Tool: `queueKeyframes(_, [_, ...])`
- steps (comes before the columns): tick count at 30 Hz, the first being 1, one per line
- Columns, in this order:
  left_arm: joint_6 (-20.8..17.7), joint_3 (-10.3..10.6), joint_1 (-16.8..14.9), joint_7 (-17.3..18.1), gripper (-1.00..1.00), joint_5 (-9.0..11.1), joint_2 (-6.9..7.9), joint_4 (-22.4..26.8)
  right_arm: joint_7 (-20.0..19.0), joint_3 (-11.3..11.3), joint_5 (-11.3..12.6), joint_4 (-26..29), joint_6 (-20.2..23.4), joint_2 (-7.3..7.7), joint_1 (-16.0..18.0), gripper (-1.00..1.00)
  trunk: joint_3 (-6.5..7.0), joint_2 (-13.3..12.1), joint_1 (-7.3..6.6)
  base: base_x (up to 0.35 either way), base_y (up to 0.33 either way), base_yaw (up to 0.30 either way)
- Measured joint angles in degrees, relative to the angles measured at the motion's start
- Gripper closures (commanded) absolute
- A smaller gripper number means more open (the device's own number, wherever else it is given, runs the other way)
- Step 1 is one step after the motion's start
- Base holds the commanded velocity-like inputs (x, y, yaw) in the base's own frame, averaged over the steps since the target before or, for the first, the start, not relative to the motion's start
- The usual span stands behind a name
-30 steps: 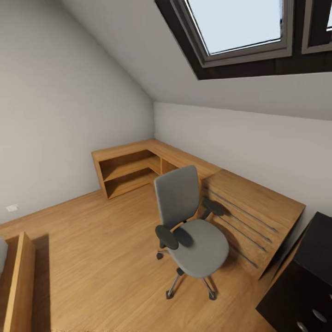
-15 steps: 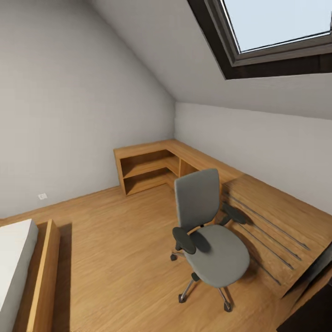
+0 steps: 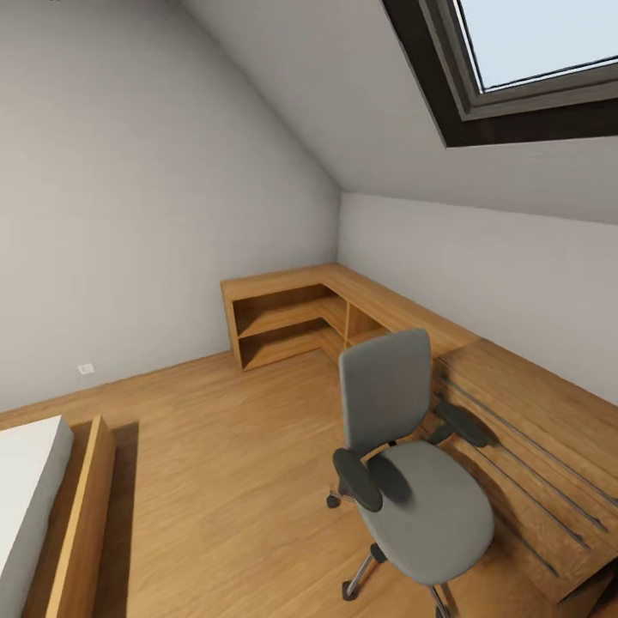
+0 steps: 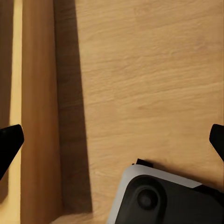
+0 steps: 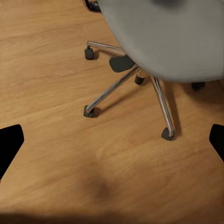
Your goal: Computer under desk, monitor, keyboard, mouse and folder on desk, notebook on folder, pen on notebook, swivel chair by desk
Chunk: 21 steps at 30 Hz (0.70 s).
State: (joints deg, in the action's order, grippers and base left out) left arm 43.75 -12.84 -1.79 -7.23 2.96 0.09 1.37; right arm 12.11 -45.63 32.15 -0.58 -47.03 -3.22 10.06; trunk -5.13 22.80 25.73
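While we face the attic corner:
swivel chair (image 3: 412, 481): on wood floor (image 3: 215, 463), beside wooden dresser (image 3: 532, 429), seat bare
left fingers (image 4: 10, 142): spread, empty
right fingers (image 5: 10, 140): spread, empty, over chair base

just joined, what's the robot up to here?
Nothing is being handled. The head view shows an attic bedroom with the swivel chair standing on the wooden floor beside a low wooden dresser; its seat is bare. The right gripper hangs open above the floor by the chair's chrome base; the left gripper is open too, holding nothing.
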Motion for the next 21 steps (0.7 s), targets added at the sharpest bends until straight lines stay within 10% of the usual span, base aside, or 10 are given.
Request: queueKeyframes(21, [-1.3,0.0,0.0,0.2,-1.0,0.0,-0.08,0.0,0.0,0.1,0.0,0.1,0.1,-0.04,0.0,-1.0,1.61,0.0,-0.02,0.11,0.001,0.081])
